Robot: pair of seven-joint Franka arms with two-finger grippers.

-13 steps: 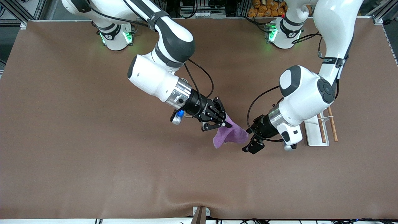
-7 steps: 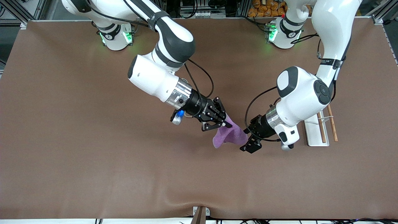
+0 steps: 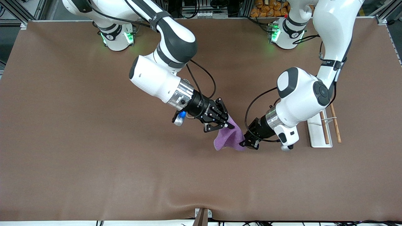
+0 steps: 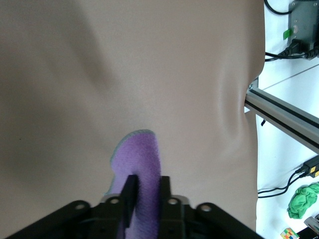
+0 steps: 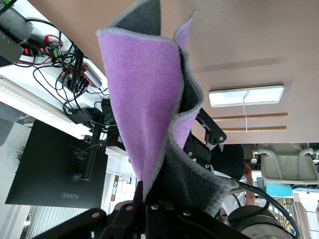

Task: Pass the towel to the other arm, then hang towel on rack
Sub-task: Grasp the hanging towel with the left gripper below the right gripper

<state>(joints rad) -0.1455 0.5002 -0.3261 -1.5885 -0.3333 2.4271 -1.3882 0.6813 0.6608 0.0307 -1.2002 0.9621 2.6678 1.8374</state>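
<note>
Gripping the towel (image 3: 228, 138) above mid-worktop (image 3: 94, 157), the right end effector (image 3: 223, 125) holds it clenched while the left end effector (image 3: 248, 142) clamps its free edge, readying the handover; the rack (image 3: 320, 131) waits beside the left arm.

I see a brown table (image 3: 94, 157); only the rack (image 3: 317, 133) sits on it, just beside the left gripper (image 3: 248, 143).
</note>
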